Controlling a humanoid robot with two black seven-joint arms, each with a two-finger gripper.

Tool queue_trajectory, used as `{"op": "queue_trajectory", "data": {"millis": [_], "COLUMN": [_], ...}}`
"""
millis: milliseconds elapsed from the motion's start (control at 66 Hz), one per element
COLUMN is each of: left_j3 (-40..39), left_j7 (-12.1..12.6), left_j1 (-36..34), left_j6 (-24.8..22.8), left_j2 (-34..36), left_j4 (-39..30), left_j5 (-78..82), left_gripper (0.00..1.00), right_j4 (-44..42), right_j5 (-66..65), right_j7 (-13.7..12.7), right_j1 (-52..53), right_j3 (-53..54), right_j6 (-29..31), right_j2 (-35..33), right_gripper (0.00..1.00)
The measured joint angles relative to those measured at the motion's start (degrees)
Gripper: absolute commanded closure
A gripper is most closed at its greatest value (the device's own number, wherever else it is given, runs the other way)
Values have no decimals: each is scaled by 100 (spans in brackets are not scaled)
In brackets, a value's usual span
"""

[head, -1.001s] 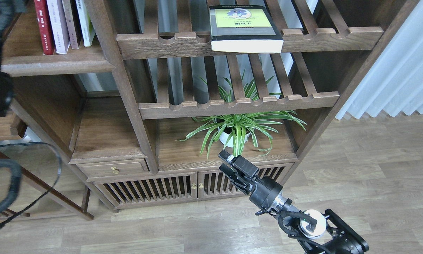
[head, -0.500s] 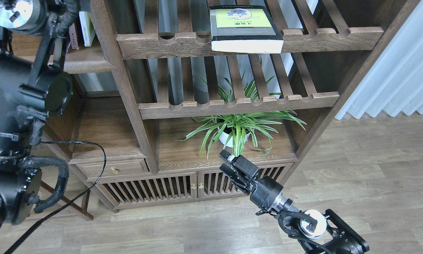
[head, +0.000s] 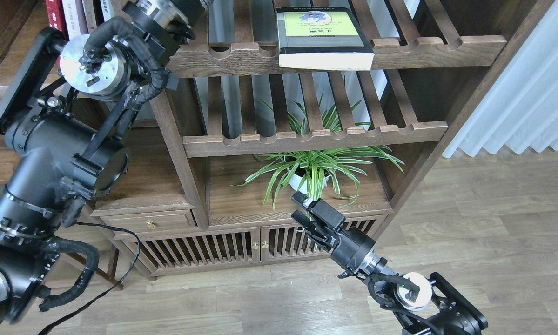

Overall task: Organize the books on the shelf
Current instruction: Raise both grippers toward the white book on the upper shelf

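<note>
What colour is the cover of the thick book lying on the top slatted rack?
Yellow-green with a dark border: the thick book, head view.

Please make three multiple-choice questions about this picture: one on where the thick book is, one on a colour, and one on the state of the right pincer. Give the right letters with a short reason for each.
1. Where does the thick book lie?
A. flat on the top slatted rack
B. upright on the solid shelf
C. on the floor

2. What colour is the middle of its cover?
A. red
B. yellow-green
C. blue

3. What is the state of the right pincer?
A. shut on a book
B. open, holding nothing
C. shut on a leaf

Answers:
1. A: it lies flat on the top rack, its page edge over the front rail.
2. B: the panel is yellow-green inside a dark border.
3. B: its two fingers stand apart with nothing between them, low in front of the plant.

The left pincer is out of view past the top edge.
</note>
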Motion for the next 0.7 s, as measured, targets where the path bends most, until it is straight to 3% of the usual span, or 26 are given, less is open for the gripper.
{"op": "queue_trajectory", "data": {"millis": [152,697], "left_j3": [301,1073], "left_j7": [136,173], "left_j1": [407,1419], "left_j6": [-231,-1170], "left_j2": [0,0], "left_j4": [0,2], "left_j5": [-2,23], "left_gripper": [6,8], "right_j4": [126,821], "right_j5": [41,204], "right_j7": [0,61], "right_j1": [111,459], "right_j3": [159,982], "right_j6": [0,0], "right_j2": [0,0], "right_gripper": [4,5]}}
